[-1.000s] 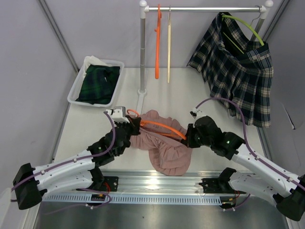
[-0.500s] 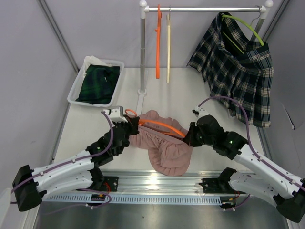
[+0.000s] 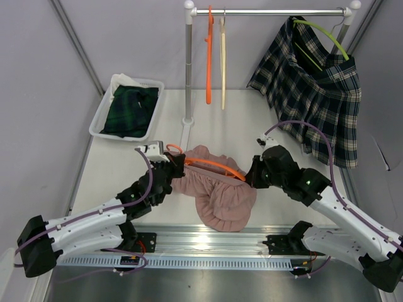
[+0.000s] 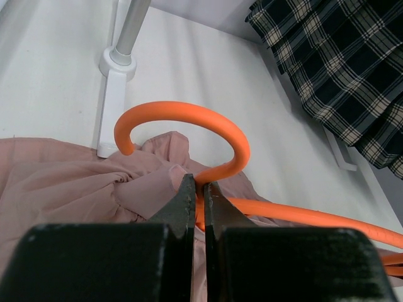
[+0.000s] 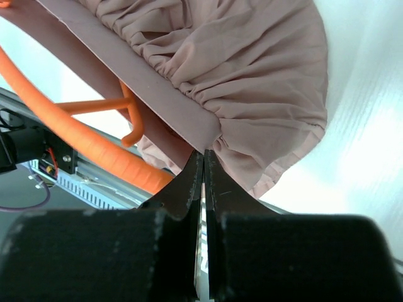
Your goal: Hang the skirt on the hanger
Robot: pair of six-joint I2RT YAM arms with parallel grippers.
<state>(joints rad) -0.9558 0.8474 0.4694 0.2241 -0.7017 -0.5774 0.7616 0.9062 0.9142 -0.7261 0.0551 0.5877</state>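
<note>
L grip (image 4: pixel 197 192): clamped on hanger (image 4: pixel 208 123) neck, below hook.
R grip (image 5: pixel 203 158): pinching skirt (image 5: pixel 252 69) waistband.
Skirt loc: table (image 3: pixel 116 165) near edge, centre, under hanger.
Change: R grip pulled waistband slightly back-right, so the skirt is more spread along the hanger but not yet on it.

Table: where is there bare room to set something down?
Bare table lies behind the pink skirt, between the rack post and the plaid skirt; another patch in front of the white bin. Crowded near middle: pink skirt, orange hanger, left hand, right hand.

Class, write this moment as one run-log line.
left gripper: shut on orange hanger | right gripper: shut on pink skirt | status: hanging not yet done
</note>
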